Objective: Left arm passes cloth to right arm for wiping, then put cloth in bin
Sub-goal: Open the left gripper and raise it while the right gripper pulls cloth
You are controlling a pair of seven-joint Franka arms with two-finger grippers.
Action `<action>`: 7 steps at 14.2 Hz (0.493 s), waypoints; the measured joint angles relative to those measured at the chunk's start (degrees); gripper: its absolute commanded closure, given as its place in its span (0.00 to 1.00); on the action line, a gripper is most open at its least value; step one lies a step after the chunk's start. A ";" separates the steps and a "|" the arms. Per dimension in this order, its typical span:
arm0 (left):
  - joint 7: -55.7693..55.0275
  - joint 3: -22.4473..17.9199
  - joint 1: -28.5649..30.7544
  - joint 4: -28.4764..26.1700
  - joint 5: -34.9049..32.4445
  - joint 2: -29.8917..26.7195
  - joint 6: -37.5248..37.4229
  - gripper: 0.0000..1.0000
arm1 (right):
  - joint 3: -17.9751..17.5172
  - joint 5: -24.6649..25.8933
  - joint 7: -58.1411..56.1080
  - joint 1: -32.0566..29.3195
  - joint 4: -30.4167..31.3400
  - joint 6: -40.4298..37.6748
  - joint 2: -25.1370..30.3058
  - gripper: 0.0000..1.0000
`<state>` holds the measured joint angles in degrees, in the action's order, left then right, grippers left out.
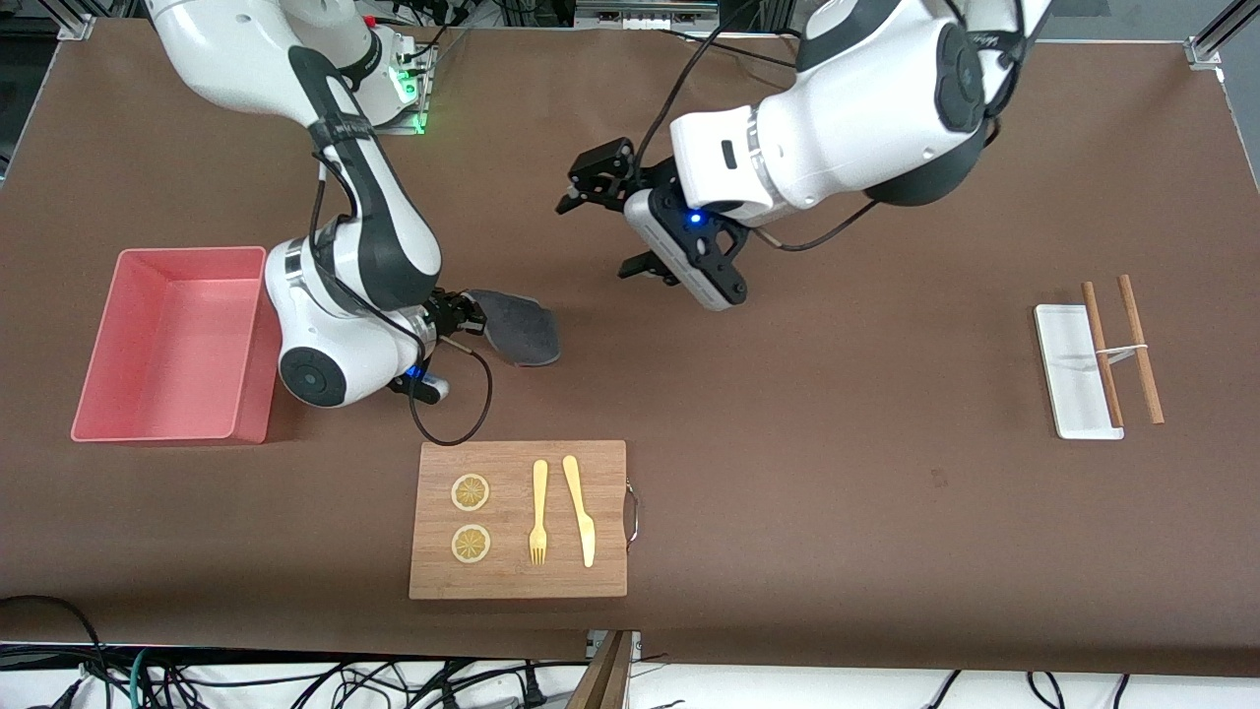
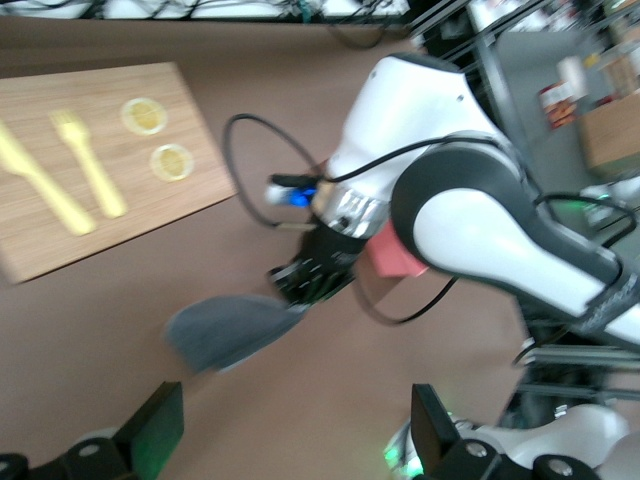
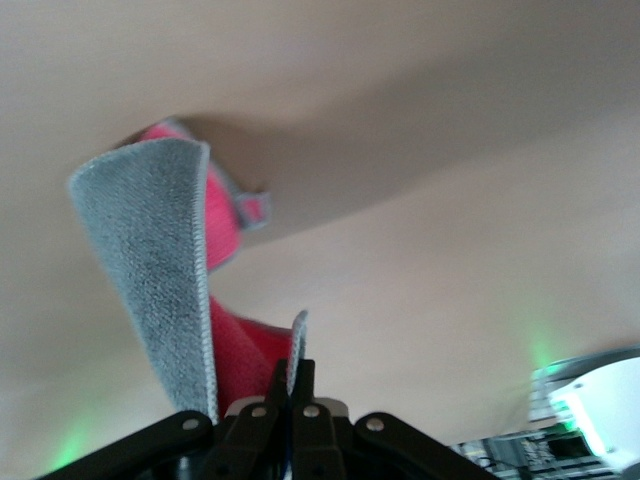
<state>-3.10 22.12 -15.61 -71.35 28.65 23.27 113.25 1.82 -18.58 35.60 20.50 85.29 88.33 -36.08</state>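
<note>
Bin (image 1: 172,345), middle left of frame: empty, awaiting cloth. Right gripper (image 1: 471,318), beside it: pinched on cloth (image 1: 517,328) (grey face up), edge-held so it hangs clear of the table. Left gripper (image 1: 615,222), upper centre: spread, empty, hovering clear.

Count in view: one pink bin (image 1: 167,345); one cloth (image 1: 517,325); one wooden cutting board (image 1: 519,519) carrying two lemon slices (image 1: 471,492) (image 1: 471,544), one yellow fork (image 1: 538,513) and one yellow knife (image 1: 580,509). One white tray (image 1: 1071,374); two brown sticks (image 1: 1102,353) (image 1: 1140,349). Two robot arms: left arm (image 1: 866,108), right arm (image 1: 345,256).
</note>
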 measured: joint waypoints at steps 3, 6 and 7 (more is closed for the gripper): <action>-0.54 -0.27 4.77 0.18 -10.12 -4.13 -12.97 0.00 | 0.63 5.52 -4.63 -1.71 0.67 0.25 -2.15 1.00; -0.57 -0.39 7.88 0.22 -19.39 -7.02 -19.83 0.00 | 3.74 9.58 -14.24 -4.83 1.28 0.56 -3.33 1.00; -0.61 -0.45 8.89 0.23 -20.76 -7.42 -21.35 0.00 | 5.25 10.92 -18.04 -5.80 1.31 0.56 -3.50 1.00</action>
<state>-3.71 21.67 -6.72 -71.12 7.89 15.85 91.90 7.07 -7.65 17.56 14.70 86.60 88.89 -39.58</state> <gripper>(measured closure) 0.000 0.982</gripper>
